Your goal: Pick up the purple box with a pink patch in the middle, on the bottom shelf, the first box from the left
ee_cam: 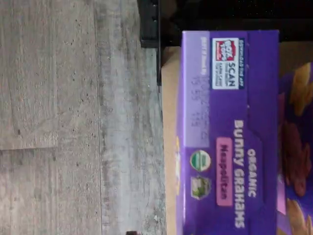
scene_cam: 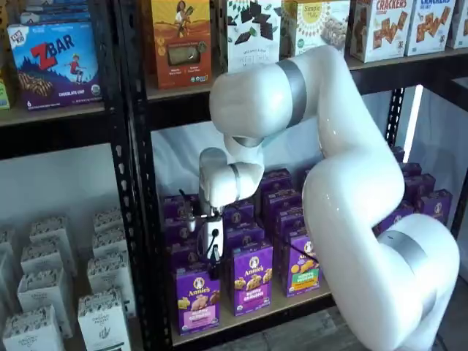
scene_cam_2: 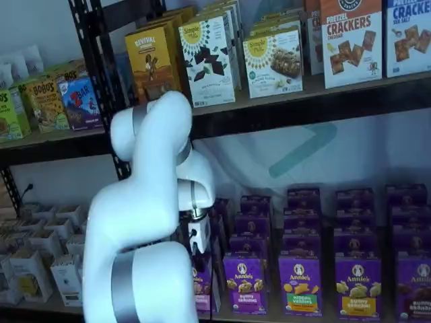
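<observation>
The purple box (scene_cam: 196, 297), an Annie's carton with a pink panel, stands at the left front of the bottom shelf (scene_cam: 256, 314). In the wrist view its top face (ee_cam: 230, 137) reads "Organic Bunny Grahams" with a pink "Neapolitan" tag, close under the camera. My gripper (scene_cam: 209, 260) hangs right above this box, its white body just over the carton's top. In a shelf view the gripper (scene_cam_2: 200, 243) is half hidden by my arm, and only a strip of the box (scene_cam_2: 204, 288) shows. I cannot make out a gap between the fingers.
A green-panel carton (scene_cam: 252, 278) and a yellow-panel one (scene_cam: 302, 272) stand to the right, with more purple rows behind. The black rack post (scene_cam: 142, 219) is close on the left, with white cartons (scene_cam: 102, 314) beyond it. Grey floor (ee_cam: 73, 122) shows below the shelf edge.
</observation>
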Controlling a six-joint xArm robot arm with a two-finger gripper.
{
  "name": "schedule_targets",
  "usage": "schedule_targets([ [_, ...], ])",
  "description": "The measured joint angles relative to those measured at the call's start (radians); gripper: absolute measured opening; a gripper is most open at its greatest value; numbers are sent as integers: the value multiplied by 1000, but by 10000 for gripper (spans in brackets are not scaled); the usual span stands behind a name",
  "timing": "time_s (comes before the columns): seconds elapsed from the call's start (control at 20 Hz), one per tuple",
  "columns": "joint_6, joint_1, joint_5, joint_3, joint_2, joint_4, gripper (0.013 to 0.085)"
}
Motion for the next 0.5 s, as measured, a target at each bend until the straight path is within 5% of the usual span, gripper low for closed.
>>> schedule_targets([
  [0.5,61,11,-6,-32,50,-57,850],
])
